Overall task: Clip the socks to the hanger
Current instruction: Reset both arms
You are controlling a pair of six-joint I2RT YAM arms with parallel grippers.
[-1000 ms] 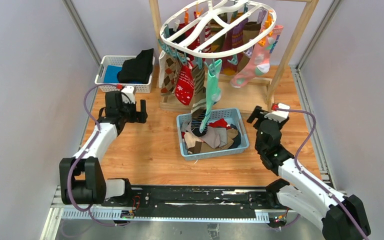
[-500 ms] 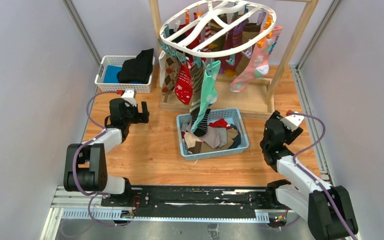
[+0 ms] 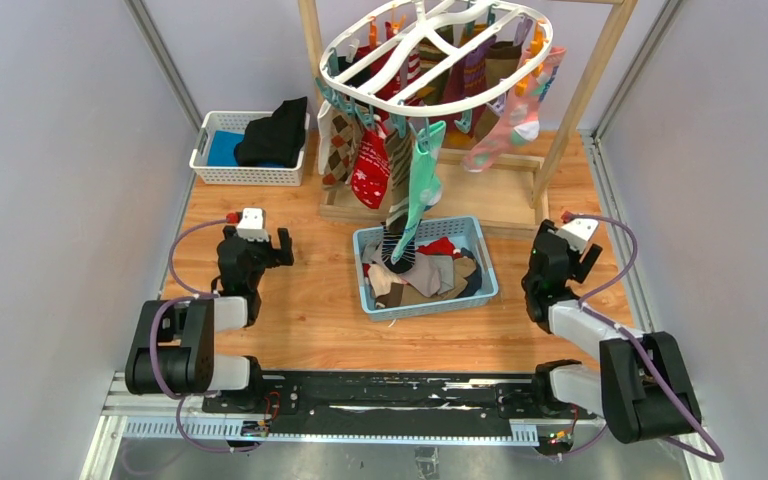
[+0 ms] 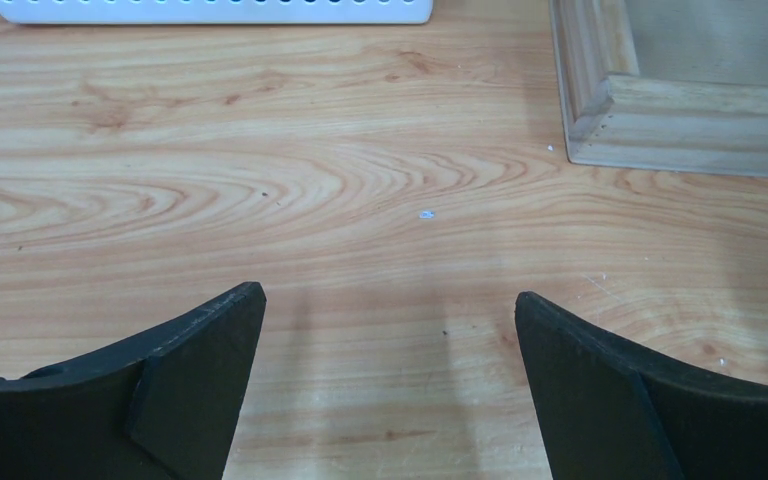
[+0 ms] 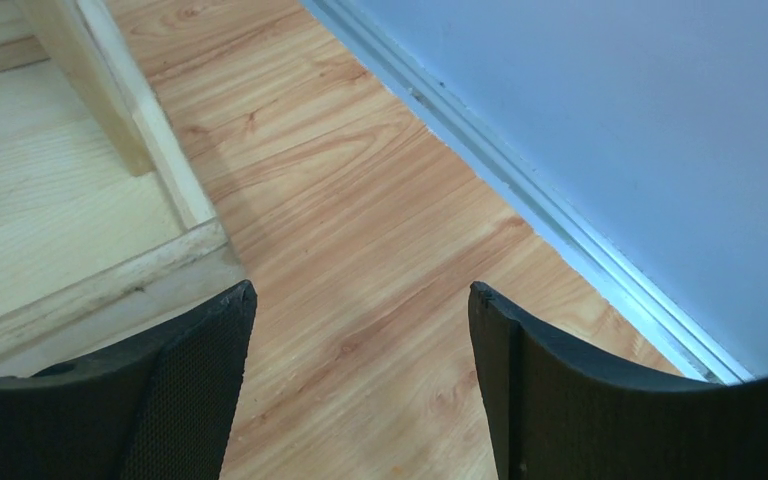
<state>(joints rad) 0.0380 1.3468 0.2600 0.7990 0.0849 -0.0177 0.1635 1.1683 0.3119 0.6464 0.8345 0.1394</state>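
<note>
The white oval hanger (image 3: 430, 40) hangs from the wooden frame at the back. Several socks hang clipped to it: brown argyle (image 3: 338, 150), red snowflake (image 3: 370, 170), mint green (image 3: 418, 185), pink (image 3: 505, 135). More socks (image 3: 430, 270) lie piled in the blue basket (image 3: 430, 307) below. My left gripper (image 3: 278, 245) is low over the table left of the basket, open and empty; the left wrist view (image 4: 388, 300) shows only bare wood between the fingers. My right gripper (image 3: 580, 255) is low at the right of the basket, open and empty (image 5: 360, 290).
A white basket (image 3: 250, 170) with a black garment and blue cloth stands at the back left; its edge shows in the left wrist view (image 4: 210, 10). The wooden frame's base (image 3: 520, 200) (image 4: 680, 100) (image 5: 90, 270) lies ahead. A metal rail and wall (image 5: 520, 190) run along the right.
My right gripper has moved a little right and toward the near edge, away from the hanger and basket; the left has barely moved. The mint green sock hangs from its clip and has swung slightly.
</note>
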